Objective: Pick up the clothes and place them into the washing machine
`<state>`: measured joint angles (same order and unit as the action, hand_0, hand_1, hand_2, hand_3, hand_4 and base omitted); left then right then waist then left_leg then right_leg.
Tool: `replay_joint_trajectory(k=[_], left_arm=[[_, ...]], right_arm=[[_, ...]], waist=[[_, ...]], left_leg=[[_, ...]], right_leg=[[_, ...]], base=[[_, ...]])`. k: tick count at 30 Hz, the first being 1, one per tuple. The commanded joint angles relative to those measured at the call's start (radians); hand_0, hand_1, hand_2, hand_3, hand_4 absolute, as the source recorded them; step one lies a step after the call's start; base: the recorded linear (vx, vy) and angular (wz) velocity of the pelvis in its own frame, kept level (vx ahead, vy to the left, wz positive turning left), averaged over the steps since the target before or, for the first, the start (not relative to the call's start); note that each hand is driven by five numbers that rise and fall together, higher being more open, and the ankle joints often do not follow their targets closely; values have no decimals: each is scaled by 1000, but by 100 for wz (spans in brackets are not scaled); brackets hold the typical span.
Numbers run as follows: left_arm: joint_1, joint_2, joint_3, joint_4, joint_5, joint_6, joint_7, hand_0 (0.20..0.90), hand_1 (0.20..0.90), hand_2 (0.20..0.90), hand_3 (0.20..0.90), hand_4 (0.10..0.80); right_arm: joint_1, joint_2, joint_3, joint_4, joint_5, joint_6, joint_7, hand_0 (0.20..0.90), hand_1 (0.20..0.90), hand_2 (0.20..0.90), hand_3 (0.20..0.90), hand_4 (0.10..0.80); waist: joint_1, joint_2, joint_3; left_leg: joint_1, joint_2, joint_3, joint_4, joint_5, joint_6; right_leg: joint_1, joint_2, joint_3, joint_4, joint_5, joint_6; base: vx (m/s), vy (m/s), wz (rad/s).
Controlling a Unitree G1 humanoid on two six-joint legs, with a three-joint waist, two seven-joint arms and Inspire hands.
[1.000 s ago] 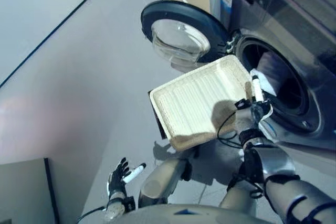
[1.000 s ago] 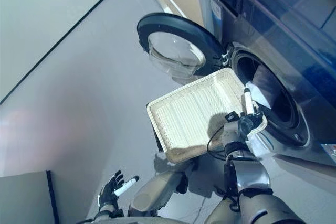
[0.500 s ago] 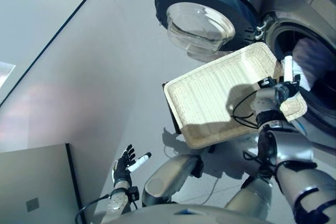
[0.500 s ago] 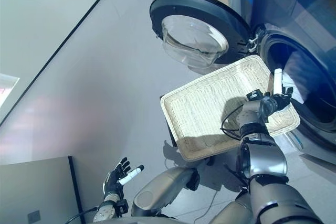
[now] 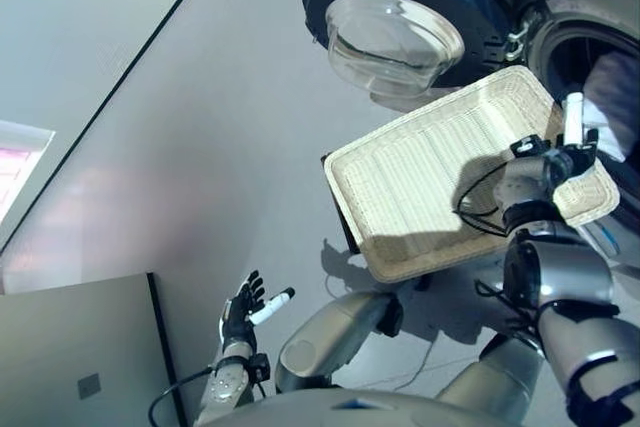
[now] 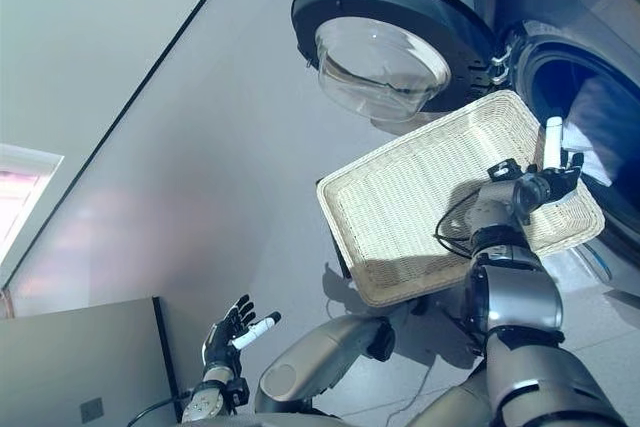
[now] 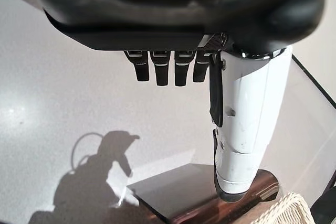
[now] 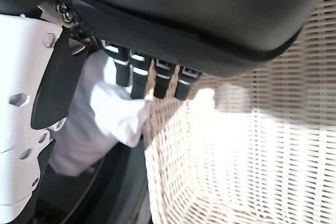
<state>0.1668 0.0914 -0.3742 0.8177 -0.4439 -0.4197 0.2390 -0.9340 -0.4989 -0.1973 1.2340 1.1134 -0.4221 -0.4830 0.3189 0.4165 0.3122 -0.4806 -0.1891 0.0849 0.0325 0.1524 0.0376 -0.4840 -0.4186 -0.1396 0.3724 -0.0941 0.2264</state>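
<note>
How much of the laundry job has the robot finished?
It looks nearly finished. The wicker basket is empty, and white clothes already sit inside the washing machine's drum, though a bit hangs at the opening. In hand: the right hand, open, is over the basket's far rim by the drum, holding nothing. The left hand is open and idle, low by the floor. Left: probably pushing that cloth fully in; the door is open.

The right hand (image 6: 528, 190) is raised at the far end of its outstretched arm, thumb pointing up, its fingers (image 8: 156, 80) straight and relaxed. The left hand (image 5: 245, 309) hangs low beside the body, palm up, fingers (image 7: 159, 67) spread, thumb extended.
</note>
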Motion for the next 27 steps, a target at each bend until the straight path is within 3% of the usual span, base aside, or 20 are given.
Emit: replay_joint_trajectory(k=[1, 8, 15, 20, 27], left_arm=[[-25, 51, -1, -17, -22, -49, 24, 900, 900, 900, 900, 800], [-22, 48, -9, -45, -27, -51, 21, 900, 900, 900, 900, 800], [-16, 65, 2, -72, -25, -53, 20, 900, 900, 900, 900, 800], [0, 79, 14, -93, -24, -59, 14, 900, 900, 900, 900, 800], [10, 91, 40, -113, -33, -71, 22, 900, 900, 900, 900, 800]], right_arm=[[-83, -99, 20, -34, -27, -50, 3, 900, 900, 900, 900, 800], [-88, -102, 14, -38, -22, -56, -1, 900, 900, 900, 900, 800], [-104, -124, -2, -54, -25, -69, -13, 900, 900, 900, 900, 800], [-140, -205, 20, -116, -83, -72, -36, 900, 900, 900, 900, 800], [-188, -338, 115, -264, -218, -65, -88, 900, 900, 900, 900, 800]], waist=[[28, 63, -23], [26, 95, -16], [27, 103, -12], [21, 103, -11], [-19, 103, -17]], left_leg=[[-118, 16, 29, 194, -100, -64], [-135, 8, 35, 206, -100, -62], [-161, 2, 52, 231, -103, -65], [-176, 1, 71, 228, -97, -68], [-134, 17, 77, 172, -90, -65]], right_leg=[[-16, -46, 61, -87, 140, -65], [-68, -45, 98, -27, 121, -74], [-127, -44, 138, 46, 86, -82], [-166, -36, 177, 61, 86, -78], [-146, -17, 179, -1, 117, -68]], base=[[0, 0, 0], [-2, 18, -4], [0, 1, 0], [7, -5, -4], [8, 5, -5]])
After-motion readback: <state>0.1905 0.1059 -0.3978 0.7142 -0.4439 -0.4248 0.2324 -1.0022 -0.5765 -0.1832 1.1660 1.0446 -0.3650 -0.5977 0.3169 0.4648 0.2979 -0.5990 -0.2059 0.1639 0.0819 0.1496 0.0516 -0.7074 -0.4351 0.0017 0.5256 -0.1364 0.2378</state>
